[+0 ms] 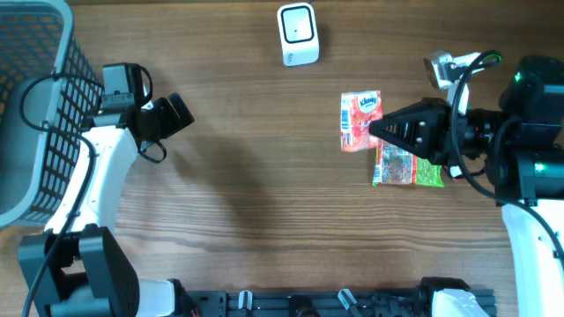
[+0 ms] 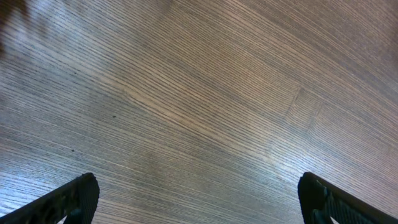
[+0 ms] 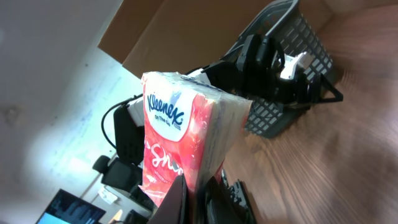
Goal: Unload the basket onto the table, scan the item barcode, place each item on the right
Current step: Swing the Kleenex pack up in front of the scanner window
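Much table (image 1: pixel 264 185) between tissue pack (image 1: pixel 358 123) and basket (image 1: pixel 35 114)

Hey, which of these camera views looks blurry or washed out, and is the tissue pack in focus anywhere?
Overhead: evenly lit and sharp, with a faint shadow on the table. Left wrist: the wood grain is crisp in the middle, with a dark smeared patch in the top left corner. Right wrist: the tissue pack is sharp, the basket behind it is slightly soft, and the pale wall is washed out.
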{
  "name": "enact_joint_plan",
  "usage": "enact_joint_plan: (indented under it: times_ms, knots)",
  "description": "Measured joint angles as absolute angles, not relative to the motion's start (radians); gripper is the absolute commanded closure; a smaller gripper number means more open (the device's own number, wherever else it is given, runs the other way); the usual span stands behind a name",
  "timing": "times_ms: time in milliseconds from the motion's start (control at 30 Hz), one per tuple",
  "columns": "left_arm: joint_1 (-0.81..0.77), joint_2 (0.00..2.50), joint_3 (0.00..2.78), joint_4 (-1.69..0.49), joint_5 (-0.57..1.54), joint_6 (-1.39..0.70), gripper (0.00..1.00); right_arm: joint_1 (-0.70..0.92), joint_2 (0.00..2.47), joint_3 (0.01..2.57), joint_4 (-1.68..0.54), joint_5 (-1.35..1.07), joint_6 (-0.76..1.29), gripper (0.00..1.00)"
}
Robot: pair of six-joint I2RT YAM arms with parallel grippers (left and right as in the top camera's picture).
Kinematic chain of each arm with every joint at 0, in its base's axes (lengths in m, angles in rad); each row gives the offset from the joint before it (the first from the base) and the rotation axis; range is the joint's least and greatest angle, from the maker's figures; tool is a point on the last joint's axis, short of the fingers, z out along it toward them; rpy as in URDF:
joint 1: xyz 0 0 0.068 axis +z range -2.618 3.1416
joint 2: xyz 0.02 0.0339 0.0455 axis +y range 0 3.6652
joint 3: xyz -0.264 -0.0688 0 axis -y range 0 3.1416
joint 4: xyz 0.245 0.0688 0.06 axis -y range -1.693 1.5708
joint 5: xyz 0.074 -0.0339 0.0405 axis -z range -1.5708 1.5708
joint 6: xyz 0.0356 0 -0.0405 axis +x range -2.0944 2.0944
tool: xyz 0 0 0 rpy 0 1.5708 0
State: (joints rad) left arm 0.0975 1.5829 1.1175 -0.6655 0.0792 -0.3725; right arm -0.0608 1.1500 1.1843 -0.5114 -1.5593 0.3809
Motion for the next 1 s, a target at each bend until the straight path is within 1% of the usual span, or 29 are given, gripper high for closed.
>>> enact_joint_plan:
  times_ms: [267, 400, 467, 567, 667, 700, 733, 1000]
  knots:
    - [0.097, 1.583, 1.118, -0.665, 0.079, -0.373, 0.0, -0.061, 1.15, 1.184, -0.511, -1.559, 0.392, 0.96]
    - [0.097, 1.583, 1.118, -0.665, 0.079, -0.373, 0.0, -0.061, 1.15, 1.184, -0.514, -1.559, 0.364, 0.96]
    - [0.097, 1.583, 1.118, -0.665, 0.079, -0.373, 0.0, -0.061, 1.15, 1.184, -0.537, -1.52, 0.347, 0.96]
    - [0.097, 1.583, 1.118, -0.666, 0.079, -0.373, 0.0, -0.061, 1.15, 1.183, -0.624, -1.389, 0.327, 0.96]
    - [0.097, 1.583, 1.118, -0.666, 0.079, -0.373, 0.0, -0.054, 1.15, 1.179, -0.748, -1.162, 0.285, 0.96]
    - [0.097, 1.583, 1.118, -0.666, 0.079, -0.373, 0.0, -0.052, 1.151, 1.179, -0.756, -1.143, 0.281, 0.96]
    - [0.097, 1.583, 1.118, -0.666, 0.079, -0.373, 0.0, -0.038, 1.156, 1.174, -0.805, -1.011, 0.244, 0.96]
    - [0.097, 1.583, 1.118, -0.666, 0.079, -0.373, 0.0, 0.058, 1.232, 1.135, -0.859, -0.588, 0.212, 0.96]
